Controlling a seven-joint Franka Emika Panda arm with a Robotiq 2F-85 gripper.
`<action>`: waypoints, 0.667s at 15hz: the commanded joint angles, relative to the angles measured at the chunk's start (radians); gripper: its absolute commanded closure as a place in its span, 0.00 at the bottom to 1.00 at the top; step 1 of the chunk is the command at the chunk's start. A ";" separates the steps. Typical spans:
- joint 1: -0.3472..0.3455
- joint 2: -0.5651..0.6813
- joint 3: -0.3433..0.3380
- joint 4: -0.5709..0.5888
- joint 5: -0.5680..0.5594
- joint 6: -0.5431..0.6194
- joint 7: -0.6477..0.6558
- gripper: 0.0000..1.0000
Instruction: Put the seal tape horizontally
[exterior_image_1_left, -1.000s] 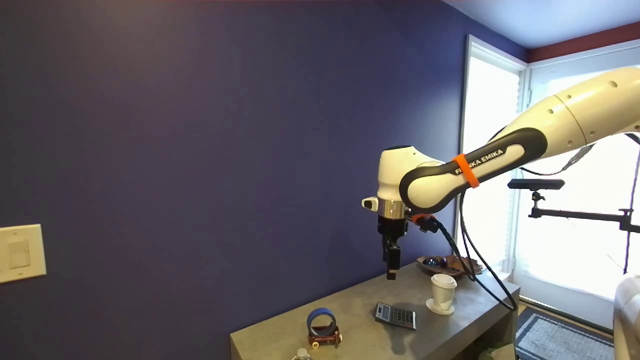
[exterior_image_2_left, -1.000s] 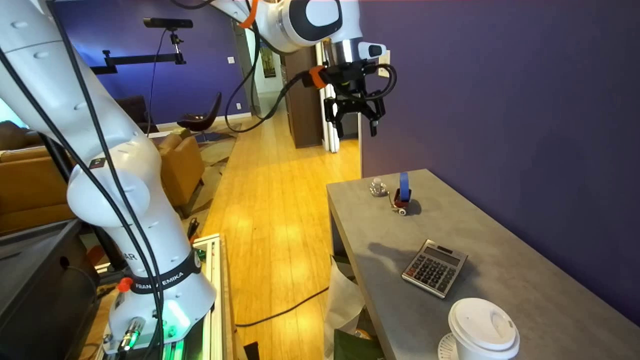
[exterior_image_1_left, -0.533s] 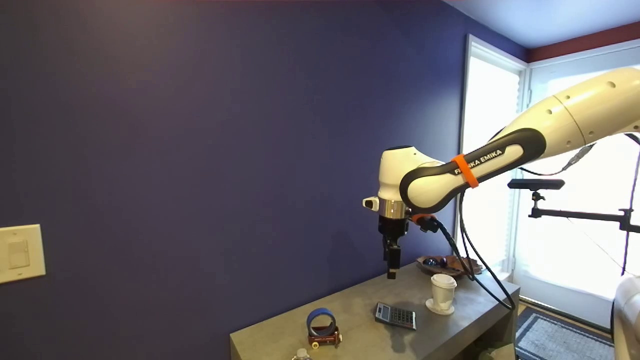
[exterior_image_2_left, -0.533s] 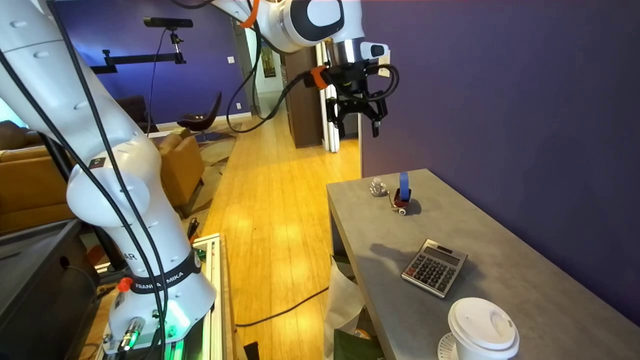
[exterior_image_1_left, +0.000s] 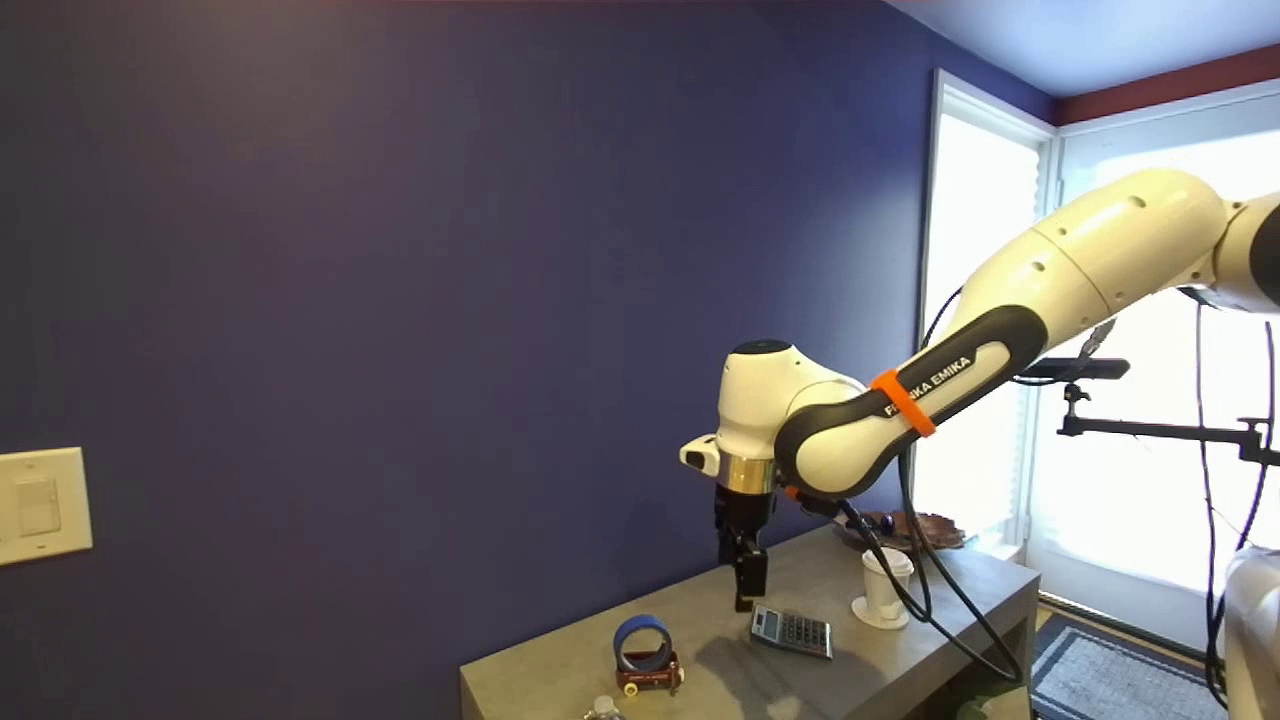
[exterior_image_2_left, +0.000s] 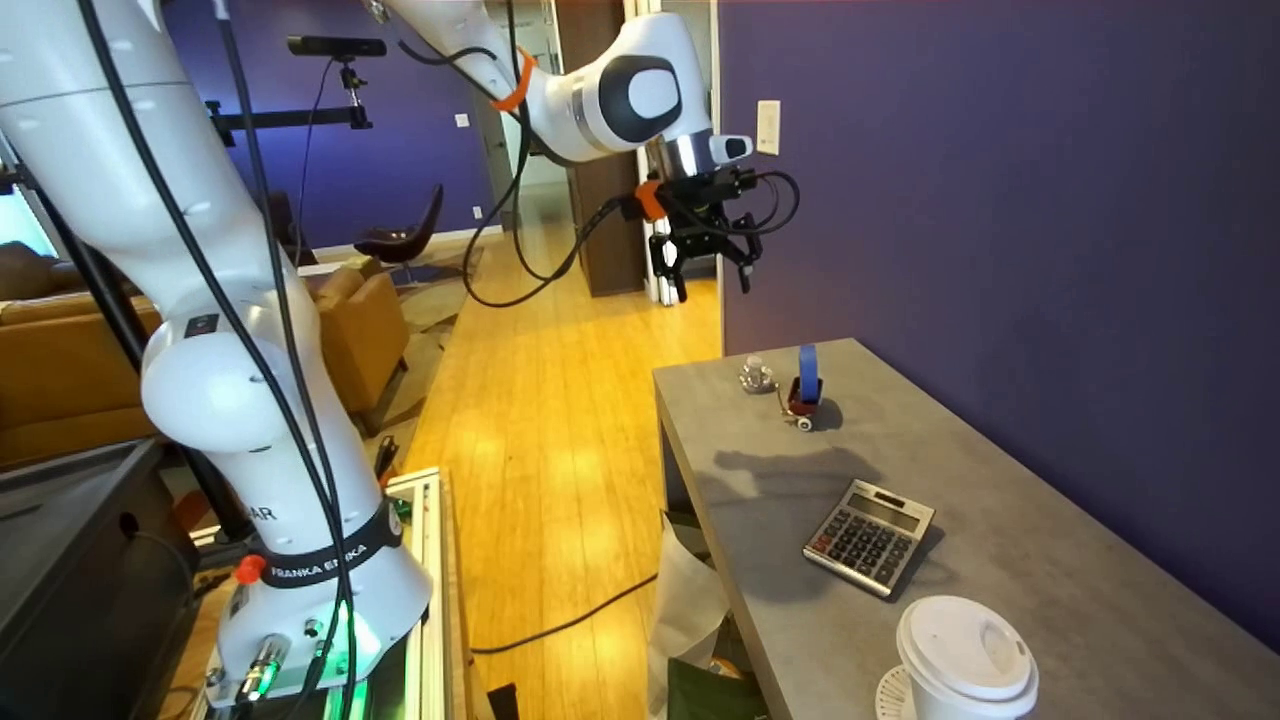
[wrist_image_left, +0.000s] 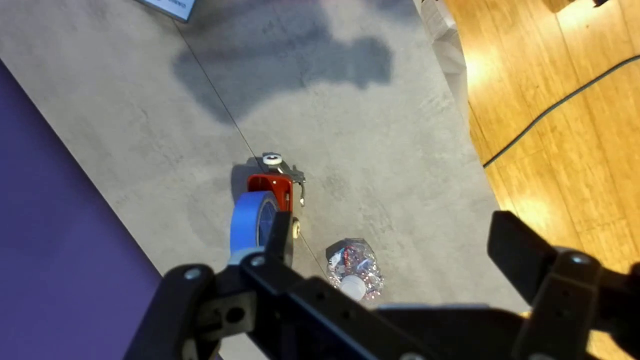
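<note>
A dark purple wall fills the left and centre of an exterior view; at right, a white-framed window glows bright, a dark-bordered mat at lower right. In an exterior view, a glossy wooden floor runs up the centre, with a tan armchair at left and a grey table at lower right.

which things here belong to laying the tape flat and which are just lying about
Job:
blue tape roll, standing upright
gripper, open

Probably just lying about:
red toy wagon, though the tape stands in it
calculator
lidded white cup
glittery white-capped bottle
</note>
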 joint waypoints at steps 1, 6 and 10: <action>0.006 0.090 0.018 0.003 -0.064 0.101 0.041 0.00; 0.002 0.212 0.007 0.017 -0.208 0.197 0.128 0.00; 0.010 0.289 -0.030 0.026 -0.349 0.306 0.223 0.00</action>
